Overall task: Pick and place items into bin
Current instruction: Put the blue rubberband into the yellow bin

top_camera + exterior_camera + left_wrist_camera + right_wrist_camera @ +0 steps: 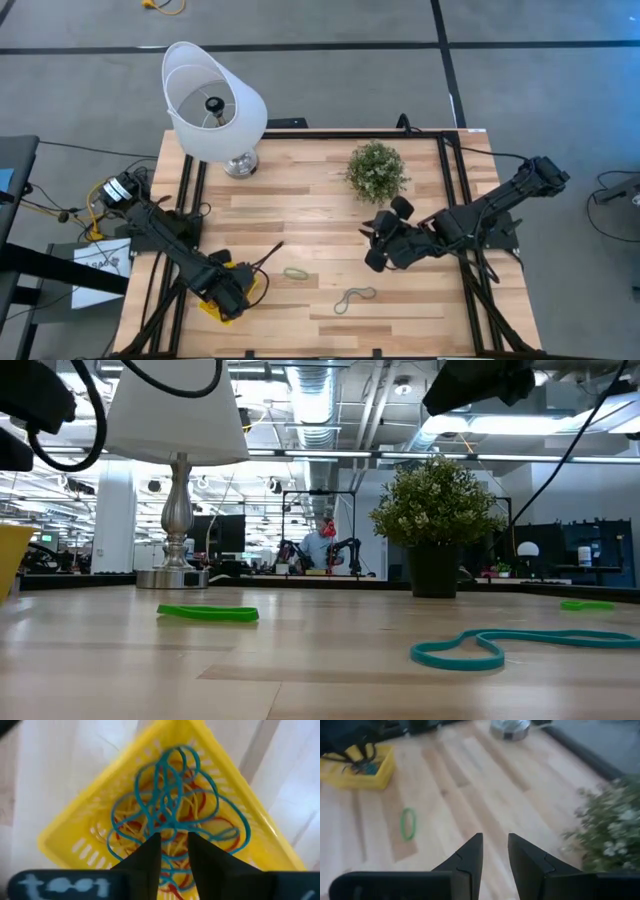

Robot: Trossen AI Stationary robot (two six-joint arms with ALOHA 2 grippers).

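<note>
Left gripper [174, 851] is hovering over the yellow bin [222, 300] at the table's near-left, fingers slightly parted, gripping nothing; its arm is hiding most of the bin from above. Tangled teal, red and yellow bands [170, 815] are lying inside. Right gripper [494, 851] is moving at mid-right, part open, empty. Green band [295, 272] and teal band [354, 297] are lying loose on the table [300, 210].

My two arms are black and jointed, with black cables trailing off past the table [300, 215] edge; my left arm [165, 232] carries yellow wiring and a white label at the end farthest from the gripper. My right arm [480, 215] is black all over. Each ends in flat, dark, angular fingers [470, 857] with stepped edges.
</note>
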